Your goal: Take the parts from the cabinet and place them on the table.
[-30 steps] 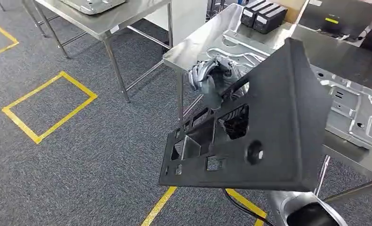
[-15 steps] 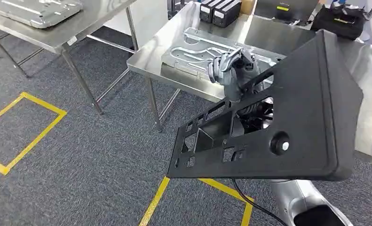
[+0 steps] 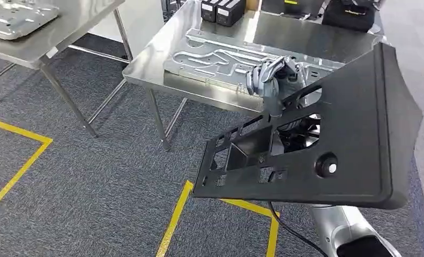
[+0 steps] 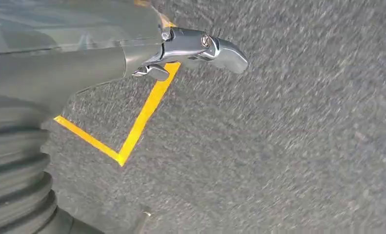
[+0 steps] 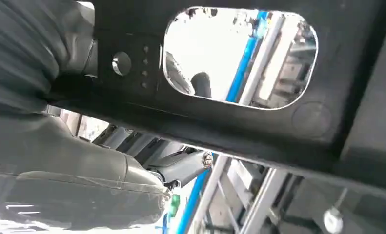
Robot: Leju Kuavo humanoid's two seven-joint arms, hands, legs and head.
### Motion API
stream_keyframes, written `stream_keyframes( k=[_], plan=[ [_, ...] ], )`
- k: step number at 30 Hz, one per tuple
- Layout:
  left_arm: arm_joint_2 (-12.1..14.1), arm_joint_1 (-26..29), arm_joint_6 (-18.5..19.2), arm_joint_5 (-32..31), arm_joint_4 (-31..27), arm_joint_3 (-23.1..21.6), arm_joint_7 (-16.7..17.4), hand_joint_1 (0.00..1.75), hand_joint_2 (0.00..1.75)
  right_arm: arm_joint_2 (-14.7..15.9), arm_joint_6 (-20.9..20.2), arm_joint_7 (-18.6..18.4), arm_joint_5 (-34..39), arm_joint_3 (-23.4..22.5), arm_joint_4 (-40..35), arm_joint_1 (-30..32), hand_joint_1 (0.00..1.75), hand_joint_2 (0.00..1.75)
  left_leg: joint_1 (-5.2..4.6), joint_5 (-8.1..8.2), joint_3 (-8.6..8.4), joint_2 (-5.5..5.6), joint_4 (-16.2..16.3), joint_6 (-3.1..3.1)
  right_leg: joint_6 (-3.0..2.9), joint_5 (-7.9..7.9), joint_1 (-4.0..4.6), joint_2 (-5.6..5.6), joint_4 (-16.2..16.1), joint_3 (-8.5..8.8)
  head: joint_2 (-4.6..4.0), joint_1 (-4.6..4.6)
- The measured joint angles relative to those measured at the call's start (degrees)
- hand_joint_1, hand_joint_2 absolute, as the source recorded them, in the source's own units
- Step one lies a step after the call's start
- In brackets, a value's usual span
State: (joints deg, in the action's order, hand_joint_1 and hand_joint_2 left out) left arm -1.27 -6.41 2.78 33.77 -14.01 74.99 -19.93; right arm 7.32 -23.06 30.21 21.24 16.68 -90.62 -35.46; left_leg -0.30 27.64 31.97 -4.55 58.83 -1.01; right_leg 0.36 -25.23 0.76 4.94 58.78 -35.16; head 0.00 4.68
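The right robot hand (image 3: 268, 80) grips the panel (image 3: 327, 144), a large black plastic part with cutouts, by its upper edge; the fingers curl over the rim and the thumb runs down the near face. The panel hangs in the air in front of the robot, tilted, its long axis running from about 8 o'clock up to 2 o'clock in the head view. In the right wrist view the panel (image 5: 259, 122) crosses just above the thumb, with an oval cutout open to the room beyond.

The surface (image 3: 161, 64) that the move turns on lies ahead at 11 to 12 o'clock from the robot hand, its steel edge just beyond the panel's upper rim. A stamped metal plate (image 3: 220, 56) already lies on it, and black boxes (image 3: 223, 10) stand at its far side. The panel's lower end sticks out over carpet at 8 o'clock, short of the surface, so I judge the carry must go forward and the part be levelled before setting down.

The left robot hand (image 4: 200, 48) hangs over the carpet holding nothing, fingers apart. The right is nearer the surface.
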Motion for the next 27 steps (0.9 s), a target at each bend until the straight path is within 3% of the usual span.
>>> stream_keyframes(
  k=[3,4,5,6,7,8,9,10,11,13,14,15,18,19,20,21,22,24,25,26,27],
  plan=[
    [0.1,-0.1,0.3,0.0,0.0,0.0,0.0,0.00,1.75,0.4,0.0,0.2,0.2,-0.5,0.1,0.1,1.75,1.75,0.05,0.13,-0.42,-1.82,-0.5,0.59,-0.44,0.15,0.02,-2.36,0.1,-0.39,0.00,0.00],
    [0.2,-0.2,0.4,0.0,0.0,0.0,0.0,0.00,1.75,0.5,0.0,0.3,0.2,-0.6,0.1,0.2,1.75,1.75,-0.19,0.54,-0.43,-1.96,-0.3,1.07,-0.93,0.56,-0.73,-2.99,-0.6,0.00,0.00,0.00],
    [0.2,-0.3,0.4,0.0,0.0,0.0,0.1,0.00,1.75,0.5,0.0,0.4,0.2,-0.6,0.1,0.1,1.75,1.75,0.20,1.46,-0.24,0.80,0.7,1.43,-1.20,0.72,-0.89,-3.56,-0.9,0.10,0.00,-0.02],
    [0.2,-0.3,0.5,0.0,0.0,0.0,0.1,0.00,1.75,0.5,0.0,0.4,0.2,-0.6,0.1,0.0,1.75,1.75,0.36,3.50,1.08,2.84,3.8,1.51,-1.45,0.83,-1.02,-4.08,-0.9,0.06,0.00,0.00],
    [0.2,-0.2,0.5,0.0,0.0,0.0,0.1,0.00,1.75,0.4,0.0,0.4,0.2,-0.6,0.1,0.2,1.75,1.75,0.49,5.86,3.26,3.78,8.5,1.67,-1.54,0.84,-1.04,-4.77,-0.9,0.04,0.00,0.00],
    [0.3,-0.1,0.5,0.0,0.0,0.0,0.1,0.00,1.75,0.4,-0.1,0.4,0.2,-0.6,0.1,0.4,1.75,1.75,0.54,7.87,5.67,4.05,13.5,1.84,-1.55,0.85,-1.03,-5.54,-0.9,-0.02,0.00,0.00],
    [0.3,0.0,0.5,0.0,0.0,0.0,0.1,0.00,1.75,0.4,-0.1,0.4,0.2,-0.6,0.2,0.5,1.75,1.75,0.54,8.79,7.49,4.06,17.1,1.96,-1.55,0.85,-1.04,-6.22,-0.8,-0.05,0.00,0.00],
    [0.3,0.1,0.5,0.0,0.0,0.0,0.1,0.00,1.75,0.5,-0.1,0.4,0.2,-0.6,0.3,0.7,1.75,1.75,0.58,8.26,8.19,4.06,18.1,2.01,-1.54,0.85,-1.06,-6.92,-0.7,-0.03,0.00,0.00],
    [0.3,0.1,0.5,0.0,0.0,0.0,0.1,0.00,1.75,0.5,-0.1,0.4,0.2,-0.6,0.3,0.8,1.75,1.75,0.67,6.32,7.55,4.07,16.1,2.01,-1.52,0.84,-1.09,-7.64,-0.6,-0.01,0.00,0.00],
    [0.4,0.0,0.5,0.0,0.0,0.0,0.1,0.00,1.75,0.5,-0.1,0.4,0.2,-0.6,0.3,0.8,1.75,1.75,1.00,0.51,3.16,4.86,6.1,1.85,-1.27,0.70,-1.11,-9.08,-0.2,0.00,0.00,0.00],
    [0.5,0.0,0.5,0.0,0.0,0.0,0.1,0.00,1.75,0.5,-0.1,0.4,0.2,-0.6,0.3,0.8,1.75,1.75,1.17,-1.10,1.21,6.54,1.4,1.67,-1.08,0.59,-1.14,-9.62,0.0,-0.09,0.00,0.00],
    [0.6,-0.1,0.5,0.0,0.0,0.0,0.1,0.00,1.75,0.5,-0.1,0.4,0.2,-0.6,0.3,0.7,1.75,1.75,1.08,-0.37,0.82,7.80,0.4,1.66,-0.60,0.64,-0.93,-10.21,0.3,-0.39,0.00,-0.02],
    [0.6,-0.3,0.5,0.1,0.0,0.0,0.1,0.00,1.75,0.5,-0.1,0.4,0.2,-0.6,0.3,0.8,1.75,1.75,0.73,-0.89,0.85,6.40,0.4,0.83,0.55,1.32,-1.46,-11.48,-0.2,-0.81,0.00,-0.02],
    [0.6,-0.3,0.5,0.0,0.0,0.0,0.1,0.00,1.75,0.6,-0.1,0.4,0.2,-0.6,0.3,0.8,1.75,1.75,1.09,-1.31,0.69,5.83,-0.2,0.27,1.00,1.40,-1.09,-11.88,-0.2,-0.89,0.00,0.00],
    [0.6,-0.5,0.5,0.0,0.0,0.0,0.1,0.00,1.75,0.8,0.0,0.4,0.2,-0.7,0.3,0.9,1.75,1.75,1.22,-1.64,0.54,5.11,-0.7,-0.18,1.03,0.69,-1.30,-9.59,0.6,-1.05,0.00,0.00],
    [0.6,-0.5,0.5,0.0,0.0,0.0,0.1,0.00,1.75,0.9,0.0,0.5,0.2,-0.7,0.3,0.7,1.75,1.75,1.15,-1.72,0.52,4.71,-0.8,-0.57,1.29,-1.14,-1.11,-7.05,2.8,-2.15,0.00,-0.02],
    [0.6,-0.5,0.5,0.0,0.0,0.0,0.1,0.00,1.75,0.8,0.0,0.5,0.2,-0.7,0.3,0.7,1.75,1.75,1.11,-1.73,0.65,4.19,-0.8,-0.60,1.60,-3.63,-1.20,-5.85,7.1,-4.16,0.00,-0.02],
    [0.6,-0.2,0.5,0.0,0.0,0.0,0.1,0.00,1.75,0.9,0.0,0.5,0.2,-0.7,0.3,1.0,1.75,1.75,1.09,-1.72,0.87,3.00,-0.7,-0.61,2.02,-7.29,-1.50,-5.32,16.0,-8.29,0.00,0.00],
    [0.6,-0.1,0.5,0.0,0.0,0.0,0.1,0.00,1.75,0.9,0.0,0.5,0.2,-0.7,0.3,1.1,1.75,1.75,1.09,-1.72,0.93,2.31,-0.7,-0.60,2.17,-7.51,-1.65,-5.23,18.2,-9.31,0.00,-0.02],
    [0.6,-0.1,0.5,0.0,0.0,0.0,0.1,0.00,1.75,0.9,0.0,0.5,0.2,-0.7,0.4,1.2,1.75,1.75,1.09,-1.69,0.91,1.73,-0.7,-0.56,2.26,-6.29,-1.74,-5.10,17.0,-8.64,0.00,-0.02],
    [0.6,-0.2,0.5,0.0,0.0,0.0,0.1,0.00,1.75,0.9,0.0,0.5,0.2,-0.7,0.4,1.2,1.75,1.75,1.10,-1.61,0.82,1.15,-0.7,-0.44,2.26,-4.04,-1.79,-4.82,13.1,-6.46,0.00,0.00]
  ],
)
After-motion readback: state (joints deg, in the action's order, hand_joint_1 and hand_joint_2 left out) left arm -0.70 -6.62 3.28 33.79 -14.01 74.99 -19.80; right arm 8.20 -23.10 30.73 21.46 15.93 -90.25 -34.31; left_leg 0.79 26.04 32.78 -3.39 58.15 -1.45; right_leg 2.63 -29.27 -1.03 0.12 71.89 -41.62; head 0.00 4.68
